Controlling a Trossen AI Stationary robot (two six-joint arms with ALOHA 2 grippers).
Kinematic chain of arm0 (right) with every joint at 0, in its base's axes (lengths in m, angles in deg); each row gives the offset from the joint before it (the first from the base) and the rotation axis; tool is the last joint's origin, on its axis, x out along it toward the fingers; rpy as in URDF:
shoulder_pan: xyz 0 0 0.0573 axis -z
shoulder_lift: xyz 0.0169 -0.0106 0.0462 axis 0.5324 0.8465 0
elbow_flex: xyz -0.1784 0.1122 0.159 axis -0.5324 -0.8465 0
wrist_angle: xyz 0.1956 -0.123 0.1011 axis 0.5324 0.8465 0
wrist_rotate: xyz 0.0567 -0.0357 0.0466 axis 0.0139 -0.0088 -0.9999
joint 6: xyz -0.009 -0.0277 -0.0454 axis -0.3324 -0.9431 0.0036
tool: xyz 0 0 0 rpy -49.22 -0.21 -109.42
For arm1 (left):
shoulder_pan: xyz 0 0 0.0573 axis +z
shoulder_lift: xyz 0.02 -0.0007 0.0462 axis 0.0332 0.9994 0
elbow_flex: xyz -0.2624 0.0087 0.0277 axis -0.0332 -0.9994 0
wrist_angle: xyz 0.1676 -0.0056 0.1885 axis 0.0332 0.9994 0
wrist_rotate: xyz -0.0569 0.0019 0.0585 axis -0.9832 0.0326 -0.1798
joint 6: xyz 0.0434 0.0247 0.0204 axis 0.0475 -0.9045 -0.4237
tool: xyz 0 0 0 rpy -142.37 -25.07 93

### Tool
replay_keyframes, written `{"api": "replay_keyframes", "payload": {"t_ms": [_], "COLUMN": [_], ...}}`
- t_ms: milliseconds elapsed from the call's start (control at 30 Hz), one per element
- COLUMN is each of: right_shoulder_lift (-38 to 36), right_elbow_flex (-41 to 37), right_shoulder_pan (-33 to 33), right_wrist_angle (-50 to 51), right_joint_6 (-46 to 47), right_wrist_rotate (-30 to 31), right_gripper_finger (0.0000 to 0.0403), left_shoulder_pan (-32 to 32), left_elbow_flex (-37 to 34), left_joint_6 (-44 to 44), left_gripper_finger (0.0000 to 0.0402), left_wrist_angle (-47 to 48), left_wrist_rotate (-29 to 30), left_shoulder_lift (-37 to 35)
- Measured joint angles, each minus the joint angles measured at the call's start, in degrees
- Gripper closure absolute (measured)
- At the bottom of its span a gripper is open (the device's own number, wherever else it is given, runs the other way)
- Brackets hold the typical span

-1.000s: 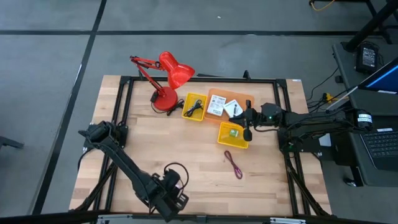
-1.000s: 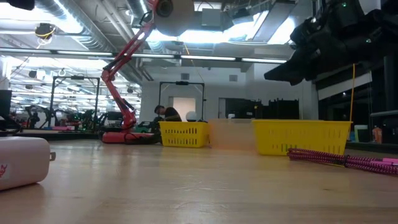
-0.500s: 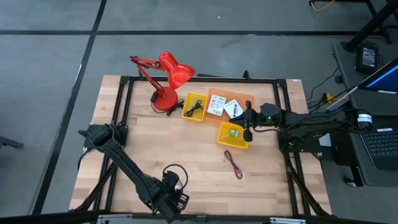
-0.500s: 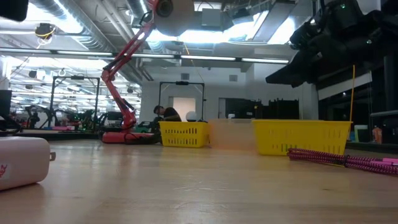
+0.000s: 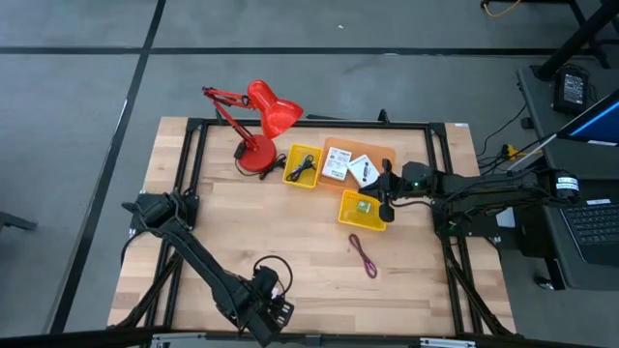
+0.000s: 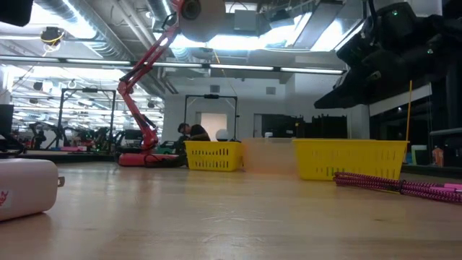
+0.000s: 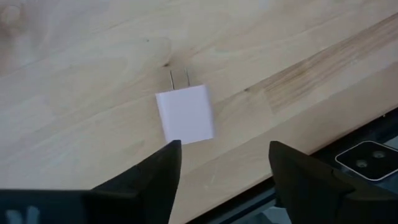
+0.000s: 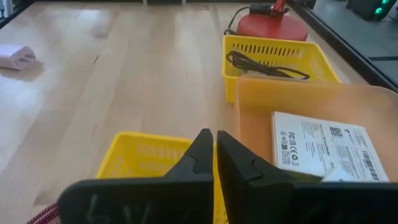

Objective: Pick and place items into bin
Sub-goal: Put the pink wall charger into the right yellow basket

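- Your right pincer (image 5: 385, 201) hangs over the rim of the near yellow bin (image 5: 362, 210), where that bin meets the orange tray (image 5: 354, 164). Its fingers (image 8: 205, 155) are pressed together with nothing between them, so judge it empty-handed for now.
- Your left pincer (image 7: 221, 165) hovers low at the front edge of the table (image 5: 242, 227), fingers spread wide. The white charger (image 7: 185, 114) lies flat on the wood just ahead of the gap, prongs pointing away. That spread looks set to straddle the charger's body, so this arm appears to be lining up a pick.
- The maroon cord (image 5: 363, 255) lies loose on the table just in front of the near yellow bin, apart from both pincers. In the low view it stretches along the wood (image 6: 393, 185) beside that bin.
- Some items are already sorted: the black cable (image 5: 304, 168) sits in the far yellow bin (image 5: 289, 177), the two white cards (image 5: 348, 167) lie in the orange tray, and a small green block (image 5: 365, 206) rests in the near yellow bin.
- The red desk lamp (image 5: 259, 121) stands at the back of the table beside the far bin, out of both arms' way.
- You likely have two items left outside the bins, the charger and the cord. The charger sits close to the table's edge, so a clumsy closing could nudge it off.
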State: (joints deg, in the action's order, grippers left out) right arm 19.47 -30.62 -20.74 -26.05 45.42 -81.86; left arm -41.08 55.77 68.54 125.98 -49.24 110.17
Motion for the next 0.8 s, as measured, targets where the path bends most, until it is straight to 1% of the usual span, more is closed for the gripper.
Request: {"api": "replay_keyframes", "payload": {"t_ms": [133, 300, 400, 533, 800], "right_shoulder_lift": [0.0, 0.0, 0.0, 0.0, 0.0], "right_elbow_flex": [0.0, 0.0, 0.0, 0.0, 0.0], "right_shoulder_pan": [0.0, 0.0, 0.0, 0.0, 0.0], "right_wrist_angle": [0.1, 0.4, 0.4, 0.4, 0.4], "right_joint_6": [0.1, 0.1, 0.1, 0.1, 0.1], "right_wrist_rotate": [0.0, 0.0, 0.0, 0.0, -0.1], "right_gripper_finger": [0.0397, 0.0397, 0.0397, 0.0397, 0.0397], "left_shoulder_pan": [0.0, 0.0, 0.0, 0.0, 0.8], "left_elbow_flex": [-0.5, -2.8, -3.2, -3.2, -3.2], "left_joint_6": [-0.1, 0.8, 1.0, 1.3, 2.3], "left_gripper_finger": [0.0158, 0.0157, 0.0157, 0.0157, 0.0157], "left_wrist_angle": [-0.1, -0.5, -0.7, -0.9, -2.3], "left_wrist_rotate": [-0.3, -3.4, -2.8, 0.6, -1.9], "left_shoulder_lift": [0.0, 0.0, 0.0, 0.0, 3.1]}}
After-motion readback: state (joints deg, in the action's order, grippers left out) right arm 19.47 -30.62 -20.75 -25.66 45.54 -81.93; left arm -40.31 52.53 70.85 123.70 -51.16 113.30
